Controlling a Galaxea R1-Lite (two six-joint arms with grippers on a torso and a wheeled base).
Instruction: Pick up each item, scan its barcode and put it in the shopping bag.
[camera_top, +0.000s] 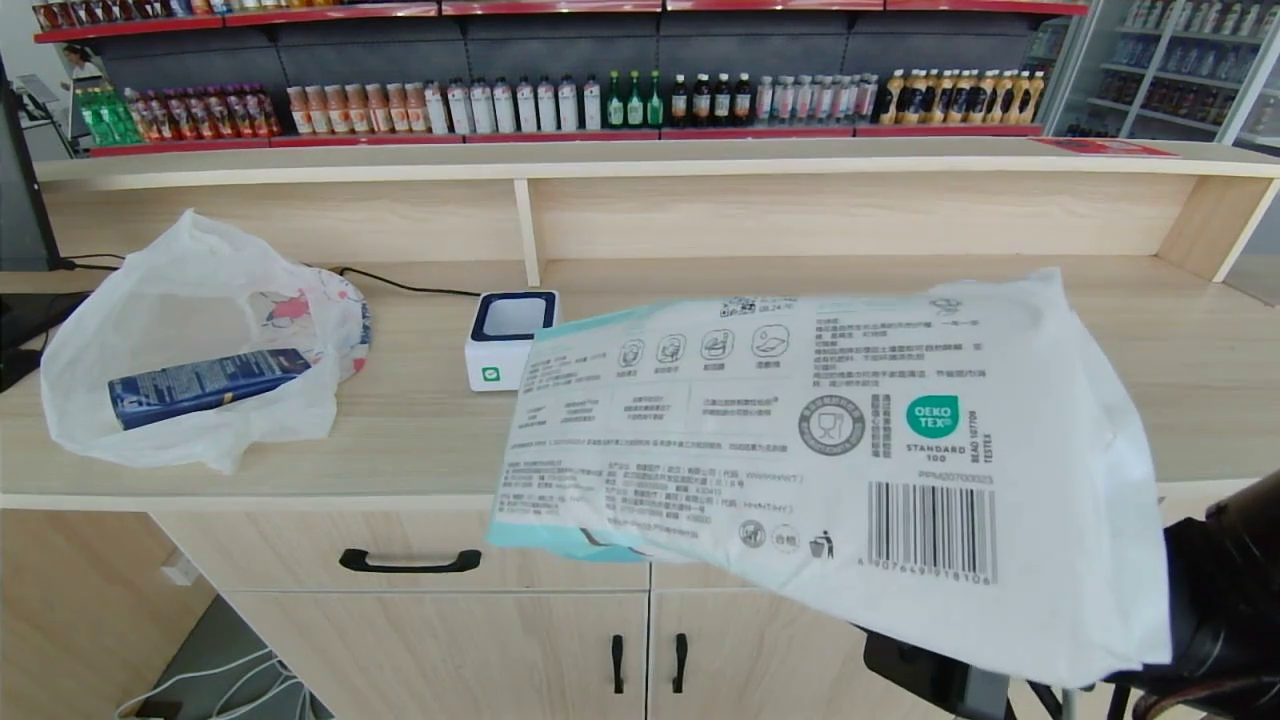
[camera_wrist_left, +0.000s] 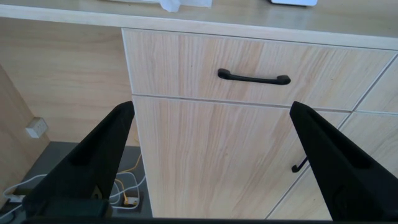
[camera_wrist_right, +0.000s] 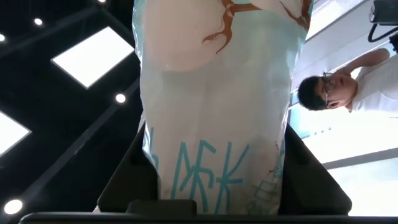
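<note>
My right gripper (camera_wrist_right: 216, 168) pinches one end of the soft pack (camera_top: 800, 430), held across the lower right of the head view, barcode (camera_top: 930, 530) up, right of the scanner (camera_top: 510, 335). It seems light, floppy, probably slick; a hold near the end lets it sag. My left gripper (camera_wrist_left: 211, 109) hangs spread, empty.

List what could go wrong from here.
The barcode on the big white floppy plastic pack faces up, away from the small white box scanner: the scan may miss. The right pincer grips one end only, so the pack may sag and catch the slumped white plastic shopping bag.
</note>
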